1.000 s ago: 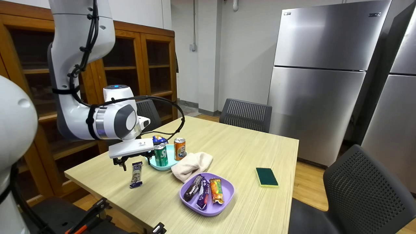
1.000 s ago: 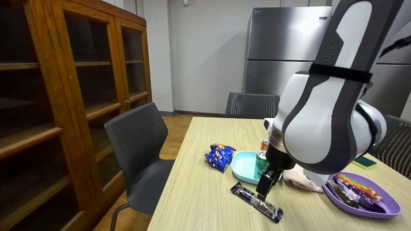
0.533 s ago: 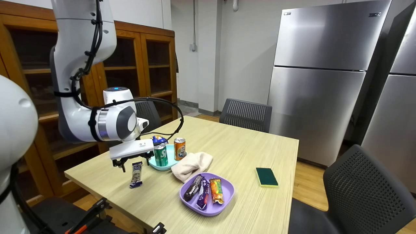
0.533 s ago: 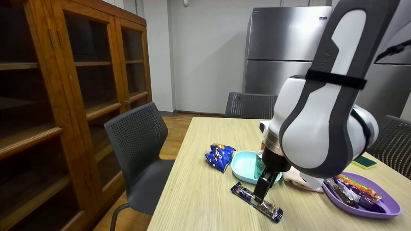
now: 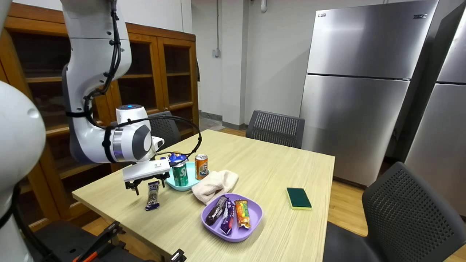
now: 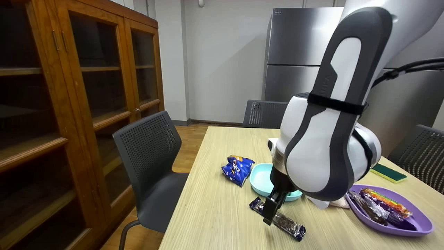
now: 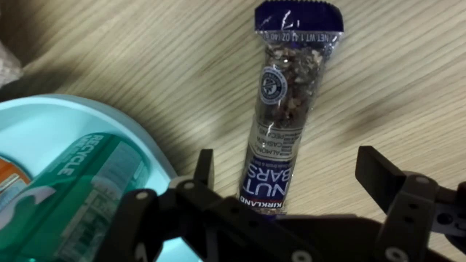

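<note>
Two fingers [image 7: 205, 168]: in the wrist view they are standing wide apart, one on either side of a nut bar [image 7: 276, 142], with a gap showing along both of its flanks.
Gripper [image 7: 285, 160]: its body is covering one end of the nut bar, while the other end is reaching out past the fingertips.
Turquoise tray [image 7: 123, 125]: its rim is curving just beside one finger and partly passing behind the gripper.
Green can [image 7: 83, 182]: it is sitting in that tray, close by the gripper, an orange can [image 7: 8, 173] just showing past it.
Nut bar: in an exterior view it is lying on the table [image 5: 276, 163], close to the near-left edge, below the gripper.
Cloth [image 5: 216, 183]: it is lying bunched on the table, between the turquoise tray and a purple tray [image 5: 256, 216].
Three wrapped bars [image 5: 228, 216]: they are lying inside the purple tray, well apart from the gripper.
Sponge [image 5: 299, 198]: it is lying toward the table's right edge, with wood grain stretching from it to the cloth.
Blue bag [image 6: 238, 170]: in an exterior view it is lying between the table's left edge and the turquoise tray.
One finger: it is crossing in front of the nut bar; whether its tip is touching the table, I cannot tell.
Chair [image 6: 152, 152]: it is standing beside the table's left edge.
</note>
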Available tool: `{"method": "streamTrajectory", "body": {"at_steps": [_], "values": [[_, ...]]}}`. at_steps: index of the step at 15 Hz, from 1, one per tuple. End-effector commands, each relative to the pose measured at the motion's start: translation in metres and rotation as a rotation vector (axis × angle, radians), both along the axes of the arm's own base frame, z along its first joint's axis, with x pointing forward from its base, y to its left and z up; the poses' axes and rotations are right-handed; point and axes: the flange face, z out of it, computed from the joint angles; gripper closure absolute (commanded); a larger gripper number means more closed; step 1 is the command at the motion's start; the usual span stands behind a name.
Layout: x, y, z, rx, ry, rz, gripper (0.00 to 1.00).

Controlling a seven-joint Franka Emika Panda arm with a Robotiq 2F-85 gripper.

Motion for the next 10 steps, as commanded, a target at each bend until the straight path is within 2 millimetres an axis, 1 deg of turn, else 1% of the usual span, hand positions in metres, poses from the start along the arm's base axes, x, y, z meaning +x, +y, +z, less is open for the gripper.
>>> {"method": "streamTrajectory", "body": {"at_steps": [1,6,10], "values": [[0.0096,0.0118,-0.0133,-0.015,0.012,-0.01,0.0],[0.0079,0.0153,-0.0202,-0.03,0.038,-0.02,0.0],[0.0008,0.0138,-0.016,-0.053,0.066,-0.009,0.0]]}}
